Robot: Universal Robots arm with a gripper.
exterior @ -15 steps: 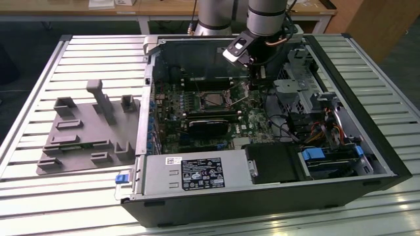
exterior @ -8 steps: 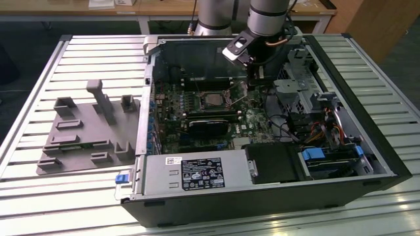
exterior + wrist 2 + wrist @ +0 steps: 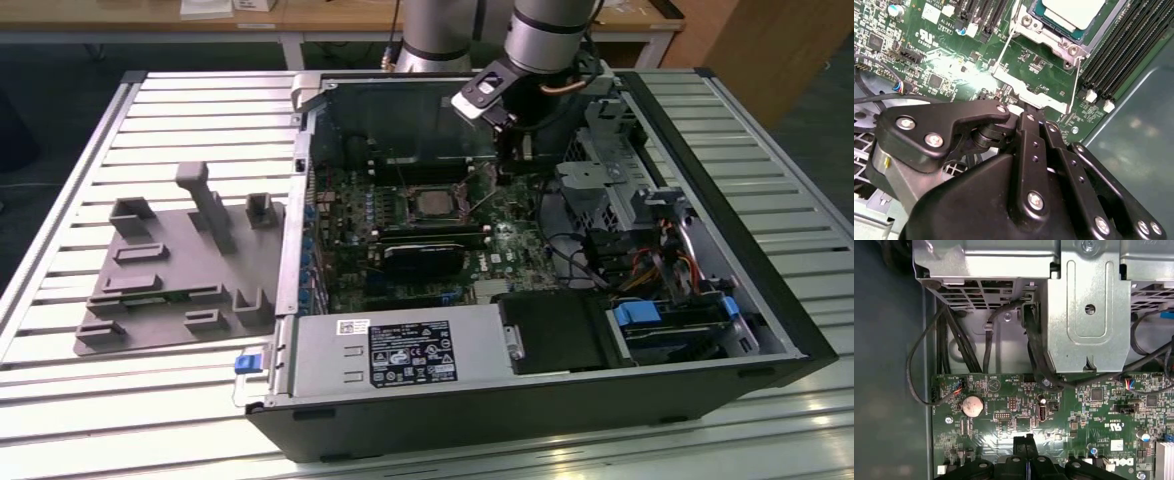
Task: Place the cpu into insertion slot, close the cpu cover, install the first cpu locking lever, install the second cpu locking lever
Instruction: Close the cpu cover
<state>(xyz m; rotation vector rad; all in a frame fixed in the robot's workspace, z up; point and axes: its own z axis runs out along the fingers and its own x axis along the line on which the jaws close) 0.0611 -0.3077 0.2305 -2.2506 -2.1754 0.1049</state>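
Observation:
The cpu [image 3: 1074, 10] lies pale and flat in the insertion slot [image 3: 1054, 42] on the green board; the exterior view shows the cpu [image 3: 430, 203] in the middle of the open case. The cpu cover [image 3: 1029, 92] stands raised off the slot, its free edge toward my gripper. Two thin metal rods [image 3: 1003, 47] run along its sides. My gripper [image 3: 1029, 112] is shut, fingertips against that free edge; whether they pinch it I cannot tell. My gripper [image 3: 498, 165] hangs just to the exterior view's right of the slot, and its fingertips [image 3: 1027, 440] hover over the board.
Memory slots [image 3: 1129, 45] flank the socket. A black block [image 3: 424, 255] sits nearer the front, a power supply [image 3: 387, 355] at the case's front, a drive cage [image 3: 614, 190] and cables [image 3: 1034, 340] on the exterior view's right. A grey fixture [image 3: 174, 270] lies outside the case.

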